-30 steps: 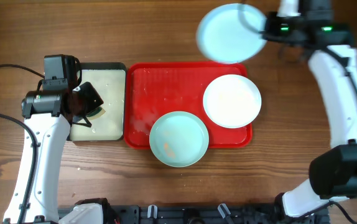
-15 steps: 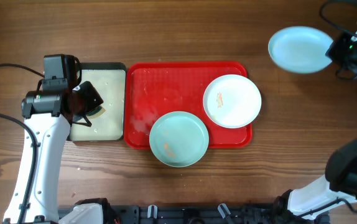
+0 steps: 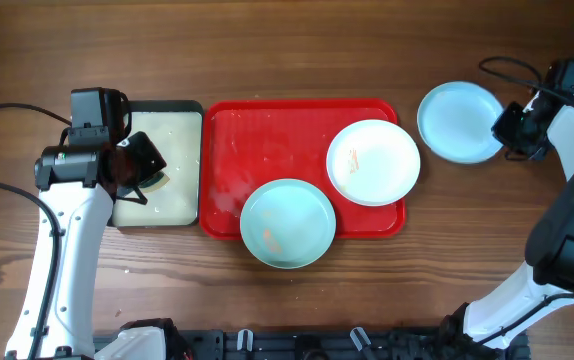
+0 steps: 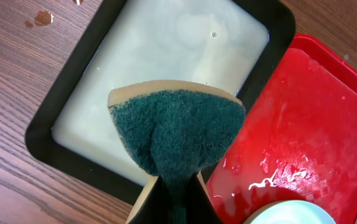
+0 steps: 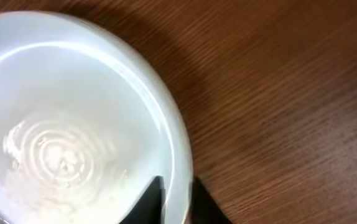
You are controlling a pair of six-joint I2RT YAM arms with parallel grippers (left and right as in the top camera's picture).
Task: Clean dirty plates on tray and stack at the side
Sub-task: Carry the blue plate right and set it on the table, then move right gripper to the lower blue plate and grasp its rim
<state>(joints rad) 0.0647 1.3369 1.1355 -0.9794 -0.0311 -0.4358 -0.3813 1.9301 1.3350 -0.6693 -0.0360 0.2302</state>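
Observation:
The red tray (image 3: 257, 135) lies mid-table, wet with suds (image 4: 290, 143). On its right end rests a white plate (image 3: 373, 162) bearing an orange smear. A turquoise plate (image 3: 287, 222) with orange specks overhangs the tray's front rim. A second turquoise plate (image 3: 457, 122) lies on the table right of the tray, wet inside (image 5: 60, 124). My right gripper (image 3: 512, 128) straddles its right rim (image 5: 177, 193), one finger inside and one outside, opening to release it. My left gripper (image 3: 142, 170) is shut on a green-and-tan sponge (image 4: 178, 130) above the black tray.
A black-rimmed tray (image 3: 172, 125) of milky water (image 4: 166, 56) sits against the red tray's left side. Bare wooden table (image 5: 290, 93) surrounds the plate at the right. Cables trail near both arms.
The right arm has carried the turquoise plate from above the tray's far edge out to the right and lowered it to the table beside the tray. The left arm has not moved.

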